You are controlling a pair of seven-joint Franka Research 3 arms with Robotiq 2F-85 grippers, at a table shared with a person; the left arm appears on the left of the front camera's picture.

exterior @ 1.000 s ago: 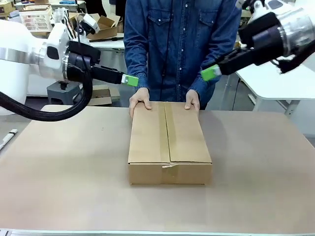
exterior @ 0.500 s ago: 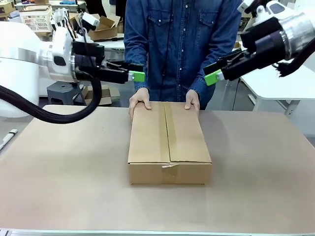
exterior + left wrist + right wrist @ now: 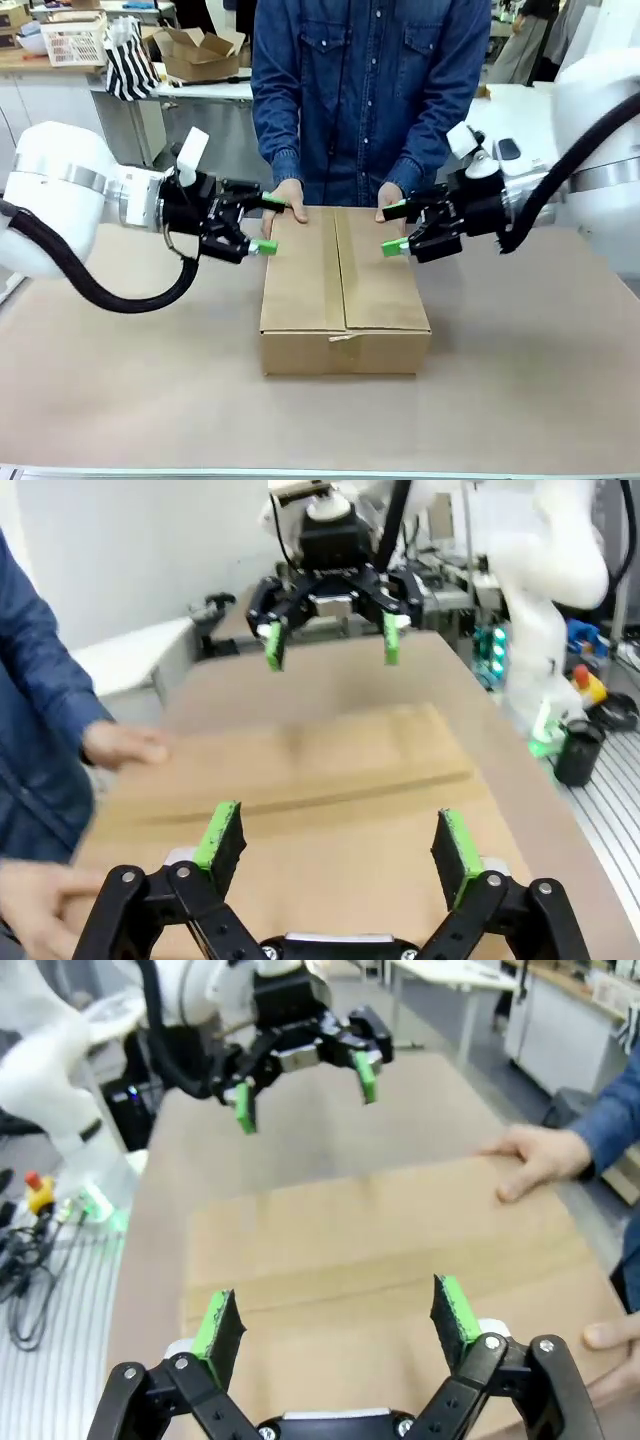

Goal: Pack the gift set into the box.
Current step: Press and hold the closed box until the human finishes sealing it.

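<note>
Box (image 3: 345, 290): closed, flaps flat, between both sets of jaws; likely stiff, light card.
Left jaws: apart, empty.
Right jaws: apart, empty.
Hold: probably flap edges at centre seam.

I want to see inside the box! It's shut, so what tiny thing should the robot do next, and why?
Probably ease the open left gripper and right gripper down onto the closed flaps of the box to lift them: both grippers hover at its top, and the person's hands steady its far end.
</note>
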